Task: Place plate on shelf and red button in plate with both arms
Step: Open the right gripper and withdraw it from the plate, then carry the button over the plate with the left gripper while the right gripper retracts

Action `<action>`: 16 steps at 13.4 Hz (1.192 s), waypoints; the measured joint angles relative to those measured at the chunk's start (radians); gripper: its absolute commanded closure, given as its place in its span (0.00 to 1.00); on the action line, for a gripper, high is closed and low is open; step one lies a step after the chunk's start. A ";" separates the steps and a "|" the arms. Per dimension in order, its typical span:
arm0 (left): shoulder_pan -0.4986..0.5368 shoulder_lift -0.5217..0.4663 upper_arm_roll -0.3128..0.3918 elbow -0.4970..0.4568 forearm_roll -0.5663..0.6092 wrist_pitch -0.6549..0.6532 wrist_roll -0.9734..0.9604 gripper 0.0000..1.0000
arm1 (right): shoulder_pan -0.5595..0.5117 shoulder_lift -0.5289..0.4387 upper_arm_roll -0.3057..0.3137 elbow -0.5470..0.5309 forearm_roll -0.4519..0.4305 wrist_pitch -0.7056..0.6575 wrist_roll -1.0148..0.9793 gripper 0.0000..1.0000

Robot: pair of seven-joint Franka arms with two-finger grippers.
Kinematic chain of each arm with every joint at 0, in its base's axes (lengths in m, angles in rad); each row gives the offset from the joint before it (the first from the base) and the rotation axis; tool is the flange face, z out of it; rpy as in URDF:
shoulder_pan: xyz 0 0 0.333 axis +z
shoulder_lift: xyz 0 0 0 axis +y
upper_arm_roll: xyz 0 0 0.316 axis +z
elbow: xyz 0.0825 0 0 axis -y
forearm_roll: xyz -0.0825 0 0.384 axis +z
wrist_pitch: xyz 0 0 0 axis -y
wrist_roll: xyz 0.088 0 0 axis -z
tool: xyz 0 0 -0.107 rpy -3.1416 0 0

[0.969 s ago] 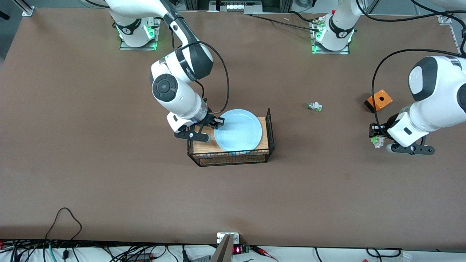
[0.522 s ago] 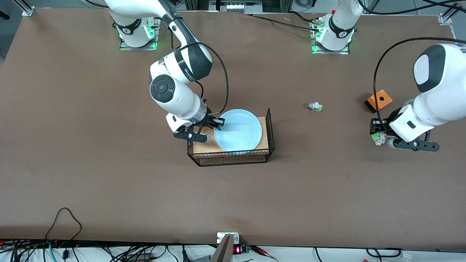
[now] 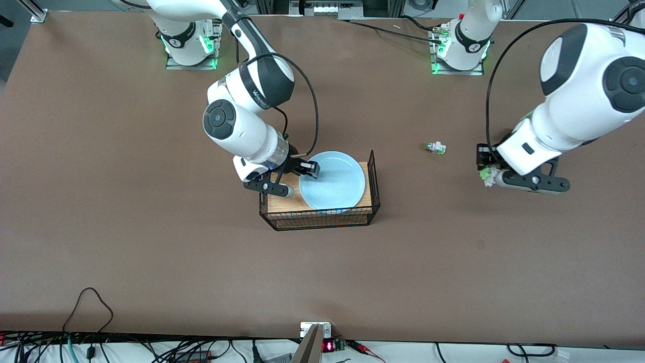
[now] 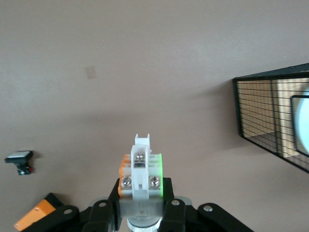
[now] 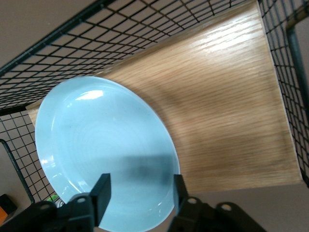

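Straddling the rim of the plate (image 3: 332,180), the right gripper (image 3: 306,171) stands over the wire basket (image 3: 374,166), at the end of the basket toward the right arm's end of the table. Its fingers (image 5: 101,191) stand apart with the pale blue rim between them, and whether the pads touch the glaze cannot be told from the right wrist view. The plate lies inside the basket on its wooden floor (image 5: 231,96), filling the half toward the left arm's end.

I judge the plate stiff, glossy and breakable: a rim pinch is the only hold a two-finger gripper gets, and the smooth glaze would let it swing or slip if lifted fast, so set down it is best left flat.

Toward the left arm's end of the table from the basket, the left gripper (image 3: 488,174) hangs over bare table, clamped on the red button (image 4: 141,175). The left wrist view shows its white body with screw terminals, an orange side and a green side, sticking up between the jaws; its red cap is hidden. The part looks light, hard and blocky, so a squeeze across its flat sides should hold well.

Between that gripper and the basket, a similar small white and green part (image 3: 436,147) lies on the table, a little farther from the front camera than the basket's middle.
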 measured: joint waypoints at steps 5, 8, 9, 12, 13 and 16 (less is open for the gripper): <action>-0.001 0.000 -0.053 0.000 0.000 -0.002 -0.095 0.95 | -0.002 -0.059 -0.018 0.012 -0.032 -0.055 -0.001 0.00; -0.001 0.000 -0.053 0.000 0.000 -0.003 -0.096 0.95 | -0.007 -0.130 -0.061 0.014 -0.146 -0.195 -0.005 0.00; -0.001 0.000 -0.053 0.000 0.000 -0.003 -0.097 0.95 | -0.008 -0.147 -0.081 0.016 -0.186 -0.247 -0.011 0.00; -0.002 0.002 -0.067 0.000 -0.001 -0.003 -0.108 0.96 | -0.013 -0.165 -0.158 0.093 -0.283 -0.430 -0.152 0.00; -0.006 0.005 -0.083 0.000 -0.004 -0.003 -0.139 0.96 | -0.020 -0.166 -0.189 0.121 -0.296 -0.490 -0.229 0.00; -0.069 0.031 -0.114 0.009 -0.007 0.003 -0.236 0.96 | -0.081 -0.169 -0.293 0.163 -0.304 -0.622 -0.518 0.00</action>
